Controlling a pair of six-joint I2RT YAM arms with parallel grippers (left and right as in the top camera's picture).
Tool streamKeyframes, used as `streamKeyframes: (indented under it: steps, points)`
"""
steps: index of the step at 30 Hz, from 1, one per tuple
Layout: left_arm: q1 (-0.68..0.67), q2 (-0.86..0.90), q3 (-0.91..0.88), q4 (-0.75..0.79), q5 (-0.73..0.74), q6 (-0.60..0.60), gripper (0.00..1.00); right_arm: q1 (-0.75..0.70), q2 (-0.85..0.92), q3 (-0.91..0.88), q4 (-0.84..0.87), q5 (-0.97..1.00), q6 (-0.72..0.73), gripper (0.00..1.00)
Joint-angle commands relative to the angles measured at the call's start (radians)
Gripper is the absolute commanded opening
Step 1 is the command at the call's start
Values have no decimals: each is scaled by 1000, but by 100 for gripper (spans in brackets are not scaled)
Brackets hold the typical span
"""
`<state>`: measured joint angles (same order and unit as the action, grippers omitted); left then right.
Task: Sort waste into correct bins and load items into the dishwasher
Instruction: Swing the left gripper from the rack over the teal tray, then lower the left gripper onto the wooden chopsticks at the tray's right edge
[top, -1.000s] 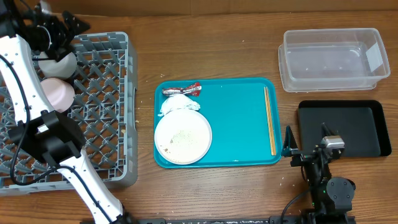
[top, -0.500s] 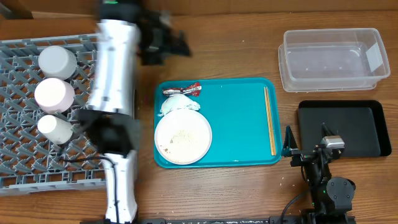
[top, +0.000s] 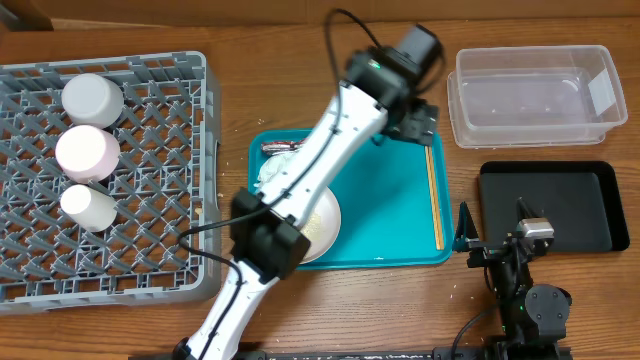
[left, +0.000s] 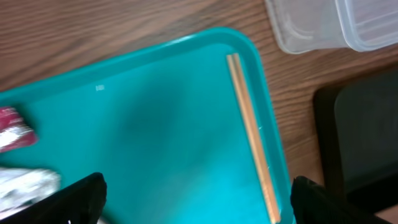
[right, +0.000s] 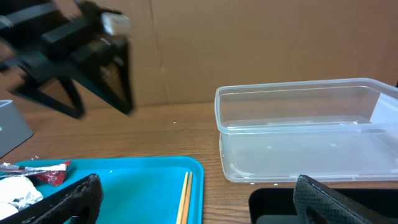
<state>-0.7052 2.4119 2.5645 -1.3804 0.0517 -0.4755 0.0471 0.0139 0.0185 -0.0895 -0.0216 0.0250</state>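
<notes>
Tabletop (top: 270, 90) of brown wood. Left tool (top: 408, 122) spread, empty, over teal plastic tray (top: 390, 230) at its 1 o'clock corner. Red-and-silver crinkled wrapper (top: 281, 147) at tray's 11 o'clock, just beside crumpled white paper napkin (top: 267, 171). Right tool (right: 202, 202) spread, at tabletop's 5 o'clock.

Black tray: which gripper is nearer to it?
Right. The right gripper sits just beside the black tray, at its edge facing the teal tray; the left gripper hangs farther off, over the teal tray's far corner.
</notes>
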Motion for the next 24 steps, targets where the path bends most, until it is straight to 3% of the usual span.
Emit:
streamKeyframes:
  steps: [1, 5, 8, 18, 24]
  points:
    - [-42, 71, -4, 45, -32, -118, 95, -3, -11, -10, 5, 5, -7, 100]
    - [-94, 122, -4, 109, -56, -132, 77, -3, -11, -10, 5, 5, -7, 100]
    - [-119, 159, -4, 144, -95, -156, 76, -3, -11, -10, 5, 5, -6, 100]
    - [-129, 251, -4, 167, -283, -283, 54, -3, -11, -10, 5, 5, -7, 100]
    - [-135, 251, -4, 209, -295, -315, 48, -3, -11, -10, 5, 5, -7, 100]
